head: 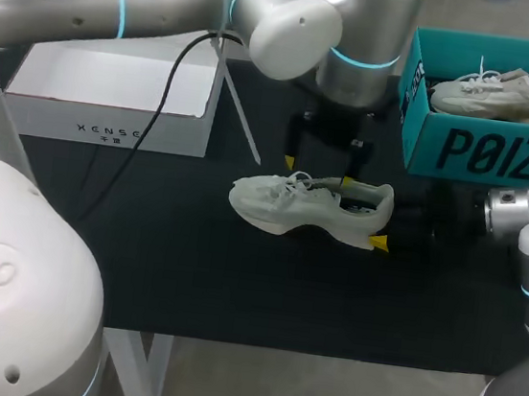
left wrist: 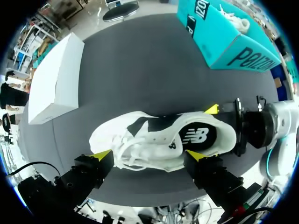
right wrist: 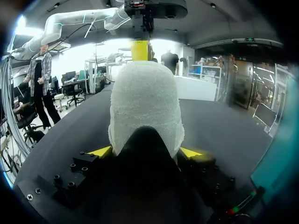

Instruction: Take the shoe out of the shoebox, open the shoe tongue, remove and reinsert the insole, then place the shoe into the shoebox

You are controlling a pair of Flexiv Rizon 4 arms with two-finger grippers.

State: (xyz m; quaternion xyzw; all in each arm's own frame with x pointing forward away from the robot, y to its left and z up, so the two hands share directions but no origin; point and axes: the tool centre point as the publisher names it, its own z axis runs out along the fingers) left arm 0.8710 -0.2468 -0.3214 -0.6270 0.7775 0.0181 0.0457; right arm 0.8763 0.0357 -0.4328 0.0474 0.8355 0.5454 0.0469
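A white sneaker [head: 288, 206] lies on the black table, toe to the left. Its heel [right wrist: 145, 102] sits between the fingers of my right gripper [right wrist: 145, 151], which is shut on it from both sides; in the head view that gripper [head: 386, 215] comes in from the right. My left gripper [head: 318, 171] hangs just above the shoe's laces and collar, open. Seen from the left wrist, the shoe [left wrist: 159, 140] lies under the left gripper [left wrist: 148, 156], and the dark insole [left wrist: 196, 136] shows inside the shoe. The teal shoebox [head: 463, 150] stands at the back right.
A second white shoe [head: 500, 90] lies inside the teal shoebox. A white closed box [head: 113, 93] stands at the back left, with a black cable hanging in front of it. The table's front strip is bare black mat.
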